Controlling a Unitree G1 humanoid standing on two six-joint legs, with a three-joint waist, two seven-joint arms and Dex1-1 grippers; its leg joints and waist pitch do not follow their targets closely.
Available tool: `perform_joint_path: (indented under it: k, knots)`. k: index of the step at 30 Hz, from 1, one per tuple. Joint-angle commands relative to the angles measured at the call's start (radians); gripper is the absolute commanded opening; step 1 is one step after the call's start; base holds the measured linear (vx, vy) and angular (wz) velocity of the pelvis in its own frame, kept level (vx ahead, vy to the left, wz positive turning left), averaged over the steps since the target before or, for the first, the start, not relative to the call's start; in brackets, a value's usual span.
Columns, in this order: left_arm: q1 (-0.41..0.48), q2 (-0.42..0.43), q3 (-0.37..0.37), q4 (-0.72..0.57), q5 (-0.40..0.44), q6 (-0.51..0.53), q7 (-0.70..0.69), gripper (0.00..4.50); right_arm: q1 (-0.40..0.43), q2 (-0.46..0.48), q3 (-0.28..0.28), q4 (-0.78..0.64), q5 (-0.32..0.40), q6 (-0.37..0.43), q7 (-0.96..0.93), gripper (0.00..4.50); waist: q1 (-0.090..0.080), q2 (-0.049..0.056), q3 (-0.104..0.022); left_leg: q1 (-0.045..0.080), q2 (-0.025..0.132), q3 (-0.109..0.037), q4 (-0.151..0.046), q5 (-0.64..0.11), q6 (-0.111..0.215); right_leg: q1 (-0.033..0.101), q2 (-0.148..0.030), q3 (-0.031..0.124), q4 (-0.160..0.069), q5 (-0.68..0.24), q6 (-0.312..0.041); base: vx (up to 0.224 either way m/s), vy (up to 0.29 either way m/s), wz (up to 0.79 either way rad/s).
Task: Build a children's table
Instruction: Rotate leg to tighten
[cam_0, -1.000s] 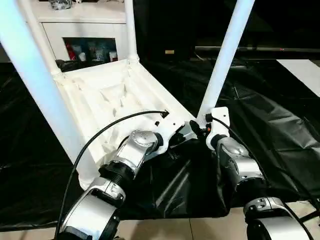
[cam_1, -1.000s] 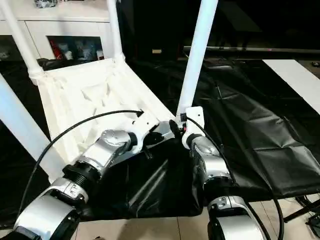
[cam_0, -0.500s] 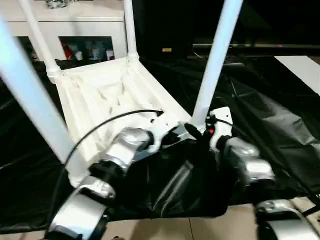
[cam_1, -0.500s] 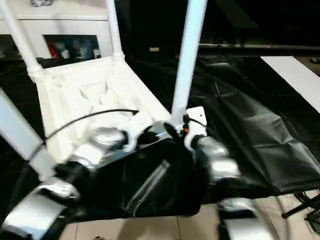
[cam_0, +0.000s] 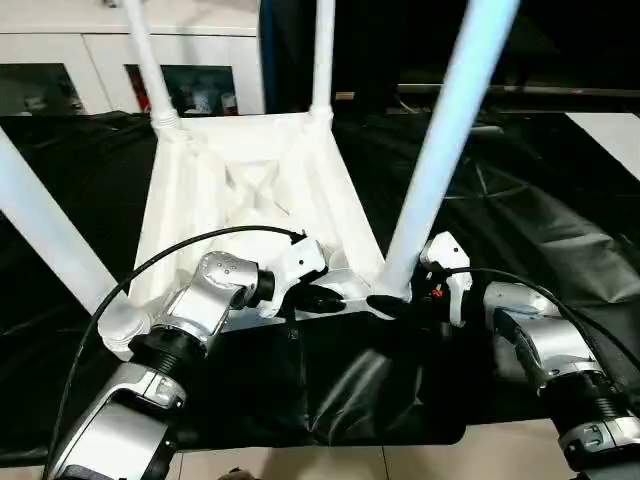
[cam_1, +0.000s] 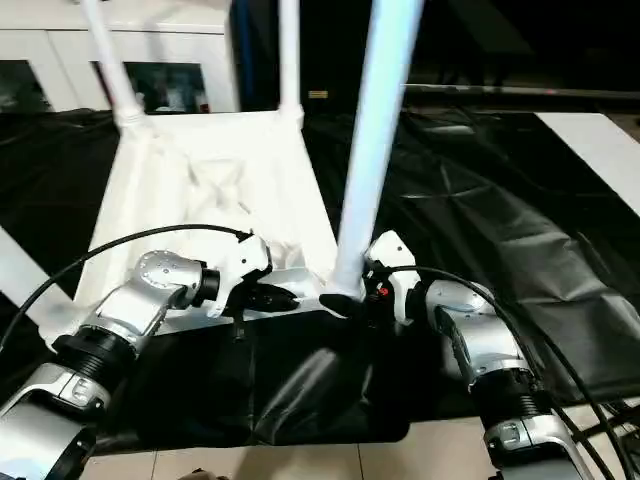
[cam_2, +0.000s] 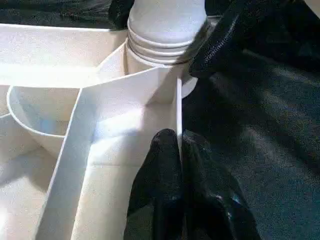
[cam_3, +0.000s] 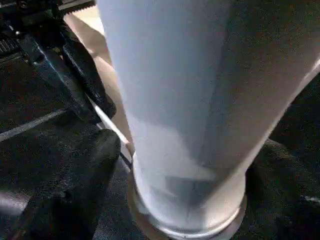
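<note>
The children's table lies upside down: its white ribbed tabletop (cam_0: 250, 180) faces up on the black cloth. Legs stand in its corner sockets: two far legs (cam_0: 322, 55), a near left leg (cam_0: 45, 235) and a near right leg (cam_0: 445, 150). My left gripper (cam_2: 179, 145) is shut on the thin rim wall of the tabletop's near edge, just beside the near right socket. My right gripper (cam_3: 187, 147) is open, with one finger (cam_3: 75, 190) on each side of the near right leg's base (cam_3: 185, 200).
The black cloth-covered work table (cam_0: 560, 190) stretches to both sides, and its front edge hangs over a tiled floor (cam_0: 400, 465). A white cabinet (cam_0: 200, 50) stands behind. Black cables (cam_0: 180, 250) arc over both wrists.
The table has turned on the cloth, its far end swinging to the right. My right gripper's fingers have spread wider around the leg's base. The left grip on the rim is unchanged.
</note>
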Motion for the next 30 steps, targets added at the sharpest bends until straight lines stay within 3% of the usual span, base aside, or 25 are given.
perform_joint_path:
  k: [1, 7, 19, 23, 24, 25, 27, 28, 30]
  knots:
    - [0.007, -0.012, -0.023, -0.023, -0.006, 0.006, -0.018, 0.00, -0.003, 0.004, 0.017, -0.011, 0.000, 0.002, 0.022, 3.48, -0.002, -0.005, -0.060, 0.017, 0.034, -0.012, -0.061, -0.209, 0.057, 0.047, -0.053, 0.039, -0.054, -0.203, -0.235, 0.000, 0.000, 0.00]
    - [0.014, -0.007, -0.023, -0.040, -0.009, 0.021, -0.018, 0.00, 0.002, -0.001, 0.022, -0.005, -0.013, 0.000, 0.025, 2.90, -0.002, -0.007, -0.060, 0.016, 0.033, -0.012, -0.061, -0.208, 0.053, 0.047, -0.053, 0.039, -0.054, -0.212, -0.226, 0.000, 0.000, 0.00]
    - [0.023, -0.018, -0.012, -0.038, -0.005, 0.036, 0.023, 0.00, 0.013, 0.031, 0.006, 0.031, -0.020, 0.001, -0.042, 2.67, -0.003, -0.009, -0.061, 0.015, 0.032, -0.011, -0.058, -0.189, 0.062, 0.048, -0.052, 0.039, -0.051, -0.193, -0.231, 0.000, 0.000, 0.00]
    - [0.002, -0.056, 0.008, 0.010, 0.013, 0.052, 0.124, 0.00, 0.007, 0.078, -0.024, 0.076, -0.033, 0.016, -0.170, 2.67, -0.009, -0.009, -0.055, 0.019, 0.030, -0.013, -0.064, -0.252, 0.034, 0.043, -0.054, 0.038, -0.065, -0.300, -0.208, 0.000, 0.000, 0.00]
    - [-0.022, -0.104, 0.024, 0.063, 0.032, 0.070, 0.239, 0.00, -0.001, 0.135, -0.061, 0.121, -0.038, 0.035, -0.310, 2.67, -0.011, -0.010, -0.055, 0.022, 0.029, -0.014, -0.064, -0.269, 0.024, 0.040, -0.054, 0.038, -0.070, -0.343, -0.192, 0.000, 0.000, 0.00]
    - [-0.022, -0.104, 0.024, 0.063, 0.032, 0.070, 0.239, 0.00, -0.001, 0.135, -0.061, 0.121, -0.038, 0.035, -0.310, 2.67, -0.014, -0.009, -0.051, 0.023, 0.028, -0.013, -0.065, -0.282, 0.017, 0.036, -0.052, 0.039, -0.074, -0.367, -0.184, 0.000, 0.000, 0.00]
    - [-0.054, -0.172, 0.042, 0.127, 0.049, 0.090, 0.384, 0.00, -0.019, 0.209, -0.116, 0.166, -0.035, 0.064, -0.502, 2.67, -0.019, -0.012, -0.052, 0.025, 0.025, -0.020, -0.068, -0.323, -0.003, 0.038, -0.055, 0.033, -0.086, -0.468, -0.144, 0.000, 0.000, 0.00]
    - [-0.070, -0.213, 0.052, 0.155, 0.053, 0.103, 0.458, 0.00, -0.032, 0.246, -0.147, 0.192, -0.031, 0.074, -0.605, 2.67, -0.024, -0.007, -0.050, 0.028, 0.024, -0.020, -0.067, -0.328, -0.010, 0.030, -0.055, 0.035, -0.089, -0.485, -0.134, 0.000, 0.000, 0.00]
    - [-0.086, -0.271, 0.051, 0.183, 0.057, 0.120, 0.523, 0.00, -0.057, 0.295, -0.182, 0.233, -0.019, 0.075, -0.709, 2.67, -0.031, -0.010, -0.052, 0.030, 0.021, -0.023, -0.066, -0.343, -0.013, 0.030, -0.055, 0.030, -0.095, -0.517, -0.122, 0.000, 0.000, 0.00]
